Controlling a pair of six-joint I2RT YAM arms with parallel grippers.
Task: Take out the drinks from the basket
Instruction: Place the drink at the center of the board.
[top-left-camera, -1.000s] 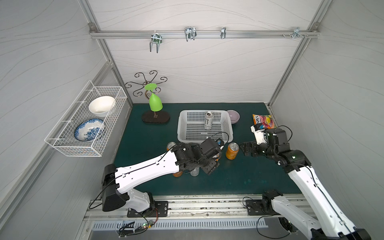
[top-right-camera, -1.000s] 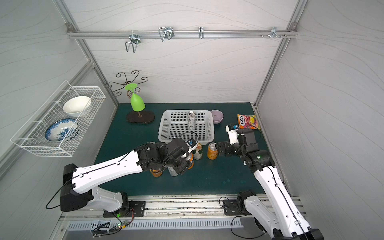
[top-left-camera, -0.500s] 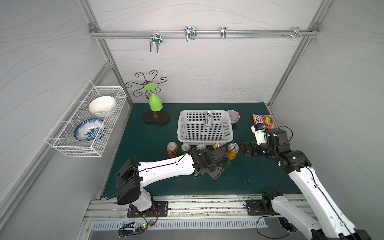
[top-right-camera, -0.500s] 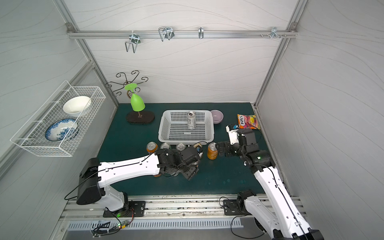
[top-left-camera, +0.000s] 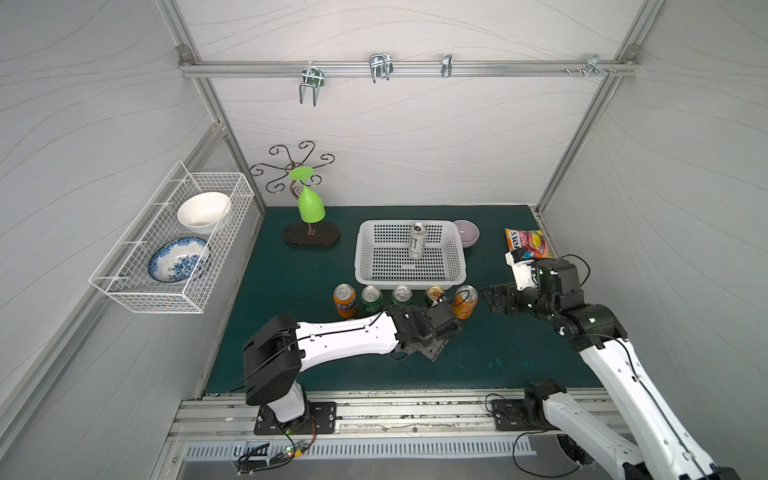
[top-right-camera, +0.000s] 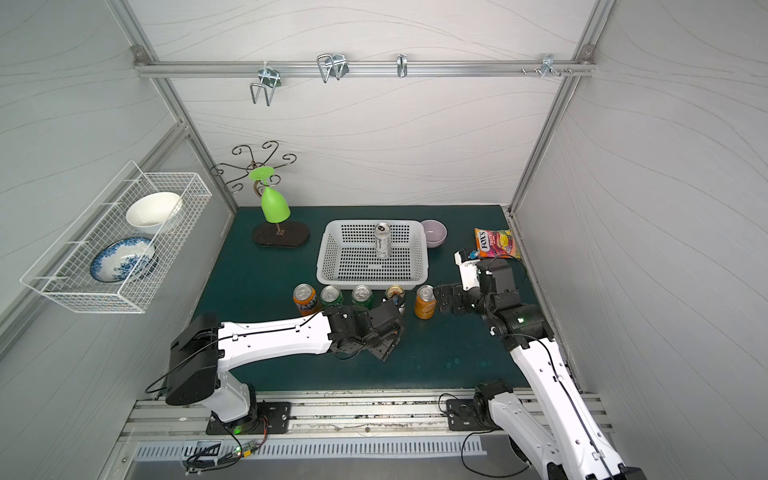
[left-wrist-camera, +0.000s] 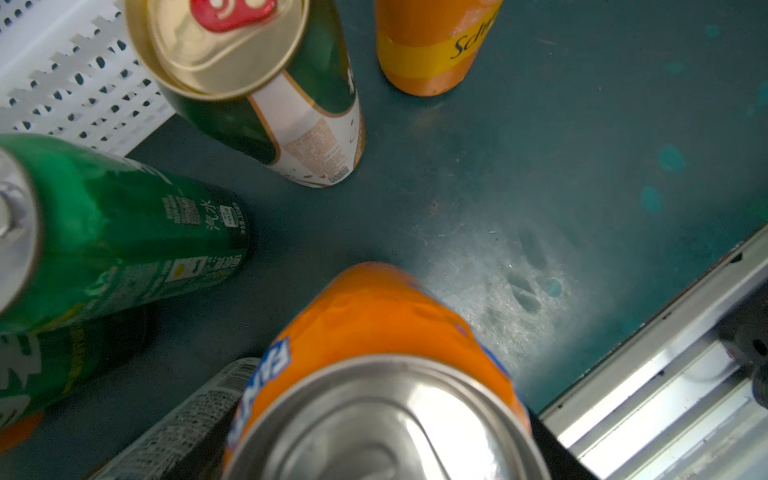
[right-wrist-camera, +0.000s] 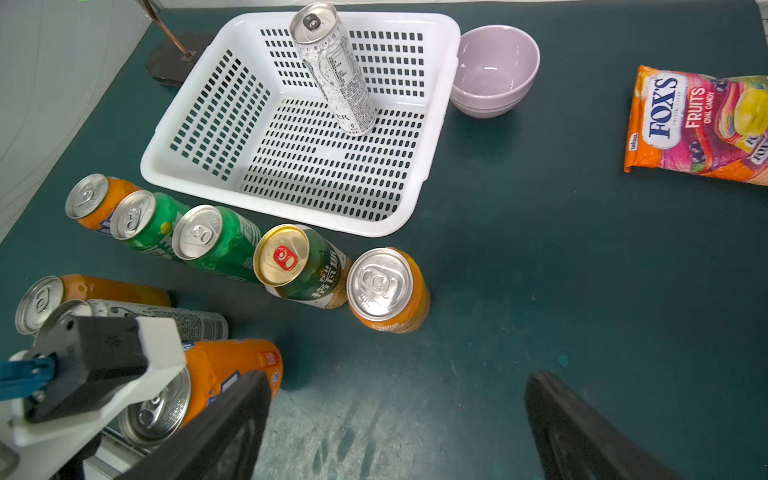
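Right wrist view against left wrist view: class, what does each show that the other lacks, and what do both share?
Right wrist only: the tall slim silver-white can standing upright in the white perforated plastic basket, the lilac bowl, the colourful candy bag, the open right tool. Left wrist only: the white small-print panel on the green-white can with gold top. Both: that can, part of the basket, the orange metal can with blue lettering.
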